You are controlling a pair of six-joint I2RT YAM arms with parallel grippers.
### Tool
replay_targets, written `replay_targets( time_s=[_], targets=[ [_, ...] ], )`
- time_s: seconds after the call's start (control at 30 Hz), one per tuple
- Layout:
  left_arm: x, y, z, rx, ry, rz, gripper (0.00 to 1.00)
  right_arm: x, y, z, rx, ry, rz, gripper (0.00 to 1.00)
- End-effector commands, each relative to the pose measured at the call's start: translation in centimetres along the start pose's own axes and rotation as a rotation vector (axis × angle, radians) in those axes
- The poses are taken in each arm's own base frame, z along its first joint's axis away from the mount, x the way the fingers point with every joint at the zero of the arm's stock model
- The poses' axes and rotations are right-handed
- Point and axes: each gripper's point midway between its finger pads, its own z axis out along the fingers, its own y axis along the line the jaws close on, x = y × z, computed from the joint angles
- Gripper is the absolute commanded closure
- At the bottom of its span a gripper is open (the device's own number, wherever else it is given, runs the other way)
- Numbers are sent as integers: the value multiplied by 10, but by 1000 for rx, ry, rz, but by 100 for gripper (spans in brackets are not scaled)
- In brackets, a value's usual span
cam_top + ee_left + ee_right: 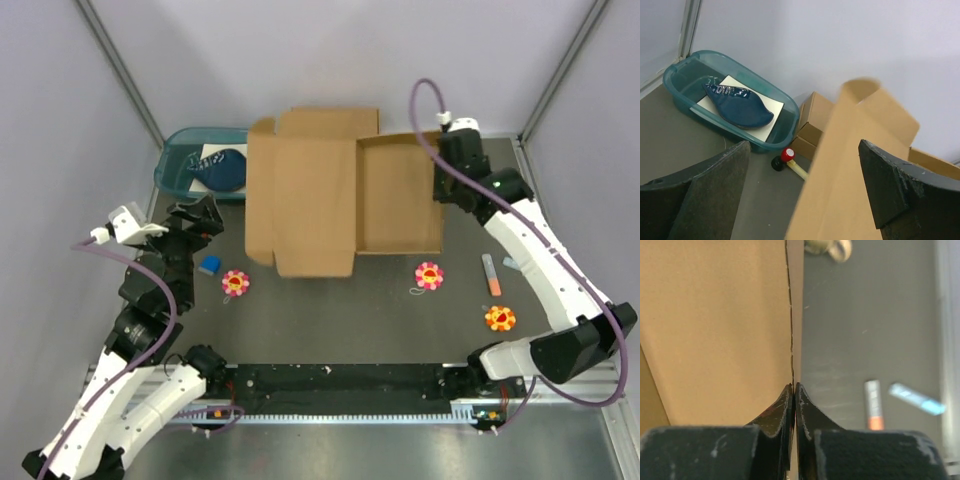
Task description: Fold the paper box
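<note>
One paper box (300, 190) wall is clamped in right pincer (794, 387); left pincer (802, 145) gapes.

There's the right claw (794, 386) pinched tight, its two dark fingers (775, 412) pressed together on a thin edge of the paper box (715, 330), whose plain brown board fills the whole left half of the view. Off to the right it's grey counter (850, 330), with a small white-and-orange stick (873, 405) lying near a pale blue strip (916, 399), close but apart. Up at the top edge a blurred cream-coloured ring shape (830, 247) sits just beside the cardboard, too soft to make out.
</note>
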Motion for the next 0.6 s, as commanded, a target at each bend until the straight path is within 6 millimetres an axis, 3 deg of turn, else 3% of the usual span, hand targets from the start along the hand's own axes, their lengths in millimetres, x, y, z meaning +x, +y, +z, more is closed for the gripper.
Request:
replay_targets(
  time_s=[0.0, 0.1, 0.17, 0.3, 0.33, 0.4, 0.43, 0.53, 0.57],
  targets=[
    [5, 4, -8, 16, 22, -16, 6, 10, 44, -12, -266, 161, 518, 100],
    [12, 6, -13, 35, 41, -30, 7, 17, 51, -7, -234, 201, 736, 100],
    [21, 8, -17, 55, 58, -33, 8, 31, 60, 0, -195, 266, 878, 100],
    [37, 2, -24, 145, 93, -29, 11, 74, 80, 11, -55, 408, 923, 100],
    [31, -3, -27, 183, 72, -50, 12, 92, 82, 11, -10, 454, 912, 100],
    [40, -16, -35, 289, 97, -37, 13, 121, 94, 17, 49, 530, 924, 100],
    [32, -23, -41, 344, 74, -61, 13, 131, 98, 19, 74, 553, 934, 100],
    [35, -48, -66, 561, 89, -62, 14, 166, 104, 22, 146, 615, 909, 100],
    [32, -66, -82, 699, 84, -65, 15, 173, 104, 23, 159, 626, 902, 100]
  ],
)
